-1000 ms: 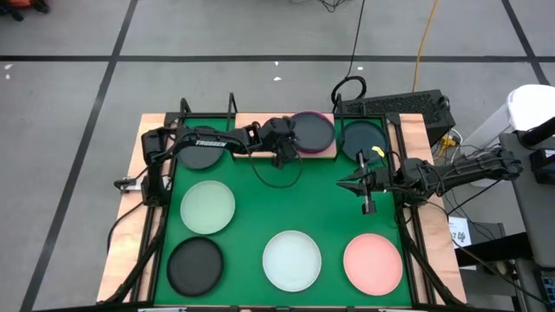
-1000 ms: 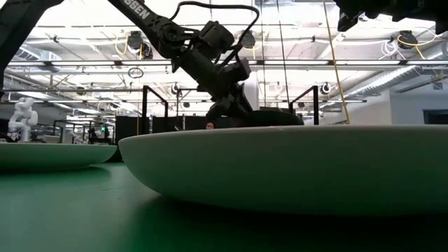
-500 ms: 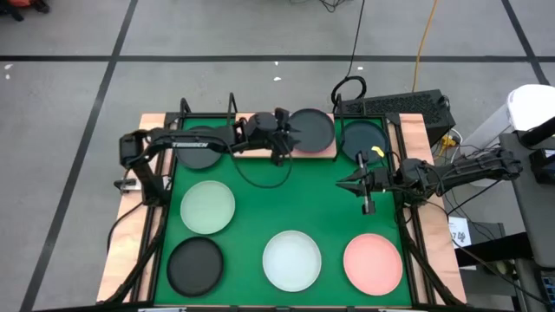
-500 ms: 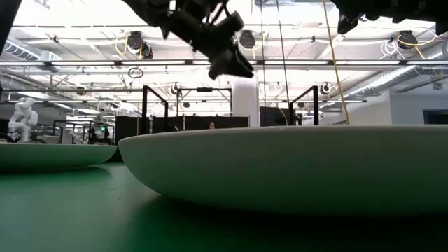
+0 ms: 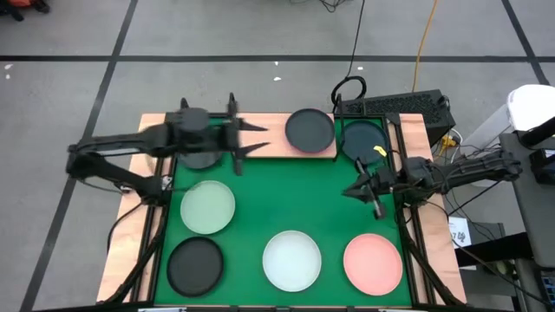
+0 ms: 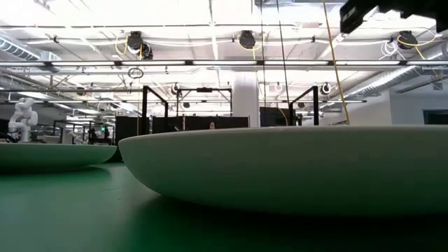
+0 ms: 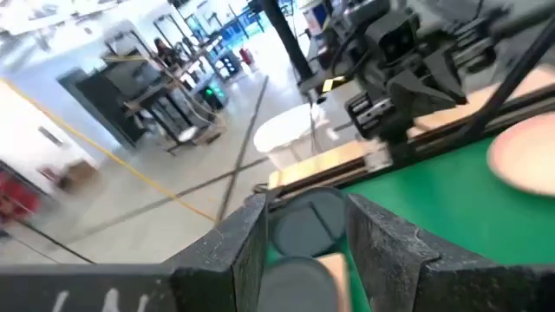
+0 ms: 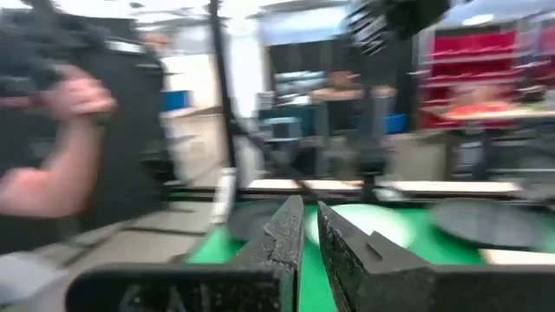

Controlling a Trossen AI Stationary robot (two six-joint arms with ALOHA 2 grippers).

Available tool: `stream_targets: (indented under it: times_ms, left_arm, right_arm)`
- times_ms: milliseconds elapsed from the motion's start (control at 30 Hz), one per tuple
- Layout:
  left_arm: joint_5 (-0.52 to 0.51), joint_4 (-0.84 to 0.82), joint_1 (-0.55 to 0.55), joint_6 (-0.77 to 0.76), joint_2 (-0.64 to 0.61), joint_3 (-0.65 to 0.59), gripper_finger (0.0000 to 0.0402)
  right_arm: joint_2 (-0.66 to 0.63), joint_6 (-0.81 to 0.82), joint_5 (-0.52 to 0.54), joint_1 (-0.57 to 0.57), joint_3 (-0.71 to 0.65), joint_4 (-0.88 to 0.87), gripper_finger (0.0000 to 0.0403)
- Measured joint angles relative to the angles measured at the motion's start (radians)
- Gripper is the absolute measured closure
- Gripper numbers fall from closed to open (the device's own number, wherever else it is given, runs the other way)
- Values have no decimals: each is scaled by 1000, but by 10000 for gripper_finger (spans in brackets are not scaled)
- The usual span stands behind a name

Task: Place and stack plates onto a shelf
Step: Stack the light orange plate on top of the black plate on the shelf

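Note:
The shelf, a light wood board, stands along the table's far edge. A dark plate lies flat on its right half, and another dark plate shows on the mat, left of the shelf, under my left arm. My left gripper hangs open and level above the shelf's left part, with nothing between its fingers. My right gripper is shut and empty, above the mat's right side. On the green mat lie a pale green plate, a black plate, a white plate and a pink plate.
One more dark plate lies on the mat, right of the shelf. Black frame rods run along the mat's left and right sides. A keyboard sits past the far right corner. A person's arm shows beyond the table.
My left gripper has risen and drawn back toward the table's left edge, away from the dark plate on the shelf's right half. That plate stays flat on the shelf. My right gripper has rolled a little in place.

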Motion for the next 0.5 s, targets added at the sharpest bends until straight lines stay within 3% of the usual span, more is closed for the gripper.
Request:
stream_targets:
  times_ms: [133,367,500]
  left_arm:
    - [1,19,-26,-109,-137,-109,240]
    - [55,656,-51,-237,-215,-562,241]
    - [55,995,-54,-287,-184,-735,241]
  right_arm:
    - [12,39,-40,0,96,-192,378]
    - [150,33,-40,0,385,-770,378]
    - [234,90,-65,2,411,-993,378]
